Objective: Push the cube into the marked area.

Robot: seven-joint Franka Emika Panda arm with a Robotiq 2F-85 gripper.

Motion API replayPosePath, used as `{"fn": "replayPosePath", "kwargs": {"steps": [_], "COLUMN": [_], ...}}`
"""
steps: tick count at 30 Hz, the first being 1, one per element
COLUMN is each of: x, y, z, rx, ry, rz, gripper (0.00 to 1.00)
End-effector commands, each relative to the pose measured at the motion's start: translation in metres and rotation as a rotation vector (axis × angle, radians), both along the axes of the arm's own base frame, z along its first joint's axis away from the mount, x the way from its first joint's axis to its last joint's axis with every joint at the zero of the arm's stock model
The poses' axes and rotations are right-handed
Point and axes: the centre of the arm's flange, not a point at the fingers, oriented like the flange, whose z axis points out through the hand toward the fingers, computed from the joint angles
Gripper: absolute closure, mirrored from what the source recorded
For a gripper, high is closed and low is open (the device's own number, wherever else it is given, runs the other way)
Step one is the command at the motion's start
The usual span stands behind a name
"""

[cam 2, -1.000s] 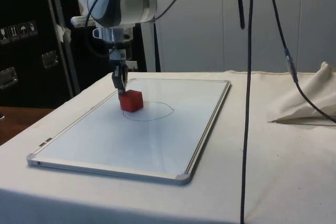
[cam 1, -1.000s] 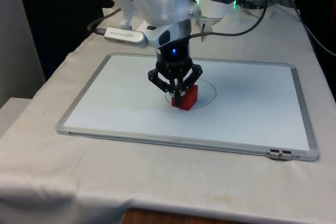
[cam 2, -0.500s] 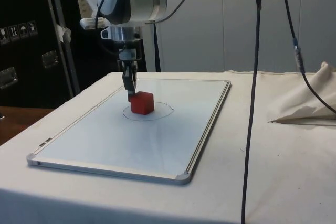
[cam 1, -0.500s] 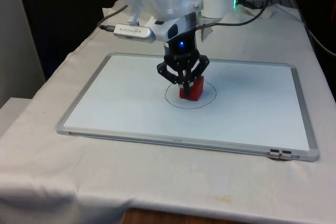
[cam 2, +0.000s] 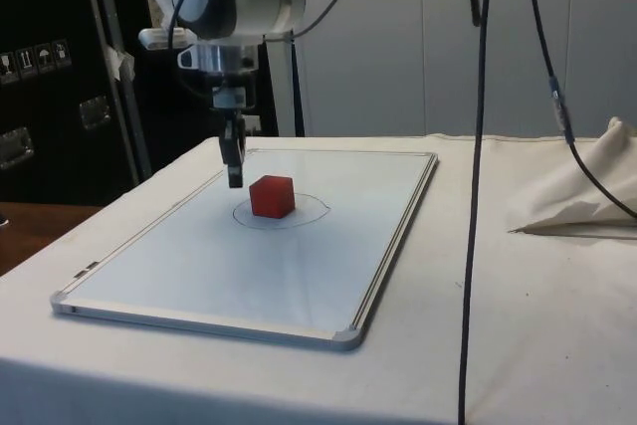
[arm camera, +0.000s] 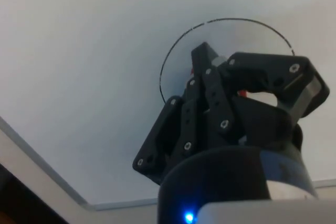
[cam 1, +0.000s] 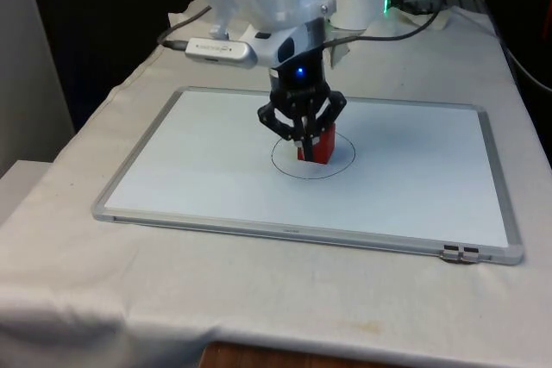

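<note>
While inside circle (cam 2: 282,213), cube (cam 2: 272,195) sits flat, corner toward side camera

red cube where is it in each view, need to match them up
Front view: the red cube sits inside the drawn circle, partly behind the gripper.
Side view: cube in the circle, gripper apart from it.
Wrist view: red slivers behind the gripper.
Shared landmark: the circle.
</note>
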Motion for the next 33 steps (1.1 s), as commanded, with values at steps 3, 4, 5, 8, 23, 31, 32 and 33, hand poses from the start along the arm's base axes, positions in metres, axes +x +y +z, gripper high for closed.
{"fn": "replayPosePath", "kwargs": {"steps": [3,4,5,8,23,31,32,33], "x": [0.012,0.013,0.015,0.017,0.017,0.015,0.015,0.015], "y": [-0.006,-0.007,-0.008,-0.009,-0.012,-0.013,-0.013,-0.013], "z": [0.017,0.021,0.024,0.031,0.073,0.092,0.093,0.096], "rx": [0.007,0.008,0.009,0.011,0.048,0.067,0.069,0.071], "ry": [0.002,0.002,0.000,-0.002,-0.021,-0.028,-0.028,-0.030], "rz": [0.001,-0.003,-0.005,-0.014,-0.113,-0.162,-0.168,-0.175], "gripper": [1.00,1.00,1.00,1.00,1.00,1.00,1.00,1.00]}}
